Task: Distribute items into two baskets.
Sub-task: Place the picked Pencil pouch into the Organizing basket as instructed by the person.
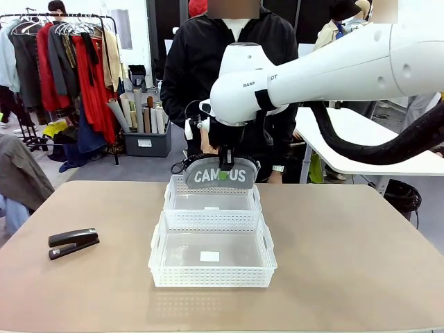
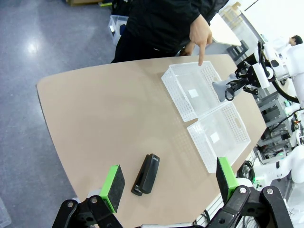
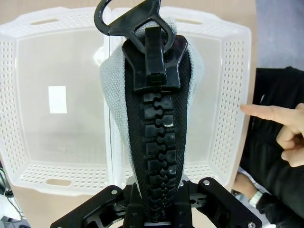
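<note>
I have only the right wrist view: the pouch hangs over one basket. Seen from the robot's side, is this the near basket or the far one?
Observer: The far basket; the right gripper holds the pouch above it.
Operator: Where is the stapler?
Observer: The stapler lies on the table, to the robot's left of the near basket, apart from it.
Operator: And the left gripper?
Observer: The left gripper is open, high up, off to the side of the stapler.

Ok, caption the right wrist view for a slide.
Right gripper holds grey zip pouch over a white basket as a person's finger points.
</note>
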`<control>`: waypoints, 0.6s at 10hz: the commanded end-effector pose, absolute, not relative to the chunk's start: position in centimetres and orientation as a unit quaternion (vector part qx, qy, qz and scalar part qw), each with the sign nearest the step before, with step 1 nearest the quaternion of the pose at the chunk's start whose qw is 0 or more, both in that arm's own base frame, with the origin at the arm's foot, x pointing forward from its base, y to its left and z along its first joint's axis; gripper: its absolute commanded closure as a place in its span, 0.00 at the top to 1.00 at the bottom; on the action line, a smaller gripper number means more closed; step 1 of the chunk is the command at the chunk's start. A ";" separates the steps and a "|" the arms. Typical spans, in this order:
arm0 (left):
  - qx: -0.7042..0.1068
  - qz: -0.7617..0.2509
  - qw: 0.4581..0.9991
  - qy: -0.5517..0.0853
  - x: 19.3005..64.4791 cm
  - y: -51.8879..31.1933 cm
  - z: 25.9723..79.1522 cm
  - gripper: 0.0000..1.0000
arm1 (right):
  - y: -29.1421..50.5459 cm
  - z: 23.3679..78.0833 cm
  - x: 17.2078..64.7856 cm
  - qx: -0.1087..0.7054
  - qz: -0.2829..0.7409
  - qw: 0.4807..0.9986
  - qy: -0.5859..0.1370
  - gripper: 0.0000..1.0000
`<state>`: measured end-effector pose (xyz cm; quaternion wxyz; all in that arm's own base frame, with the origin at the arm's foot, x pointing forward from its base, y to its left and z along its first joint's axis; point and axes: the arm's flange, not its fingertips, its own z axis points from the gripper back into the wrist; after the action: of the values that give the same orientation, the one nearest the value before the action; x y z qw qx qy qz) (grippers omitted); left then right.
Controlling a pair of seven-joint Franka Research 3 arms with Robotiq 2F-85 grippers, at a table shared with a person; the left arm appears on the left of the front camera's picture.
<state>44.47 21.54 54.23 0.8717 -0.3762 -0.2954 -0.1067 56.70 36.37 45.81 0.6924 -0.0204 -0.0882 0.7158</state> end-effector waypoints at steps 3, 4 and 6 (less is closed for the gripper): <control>-0.377 -0.107 0.871 -0.297 44.3 21.6 54.4 1.00 | 35.8 46.1 56.5 -0.025 0.714 0.694 -0.092 0.00; -0.377 -0.107 0.871 -0.297 44.3 21.6 54.4 1.00 | 35.8 46.1 56.5 -0.025 0.714 0.694 -0.092 0.00; -0.377 -0.107 0.871 -0.297 44.3 21.6 54.4 1.00 | 36.1 45.8 56.9 -0.021 0.714 0.694 -0.088 0.00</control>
<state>44.47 21.55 54.24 0.8717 -0.3762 -0.2954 -0.1067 56.86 36.13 45.75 0.6939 -0.0204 -0.0878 0.7144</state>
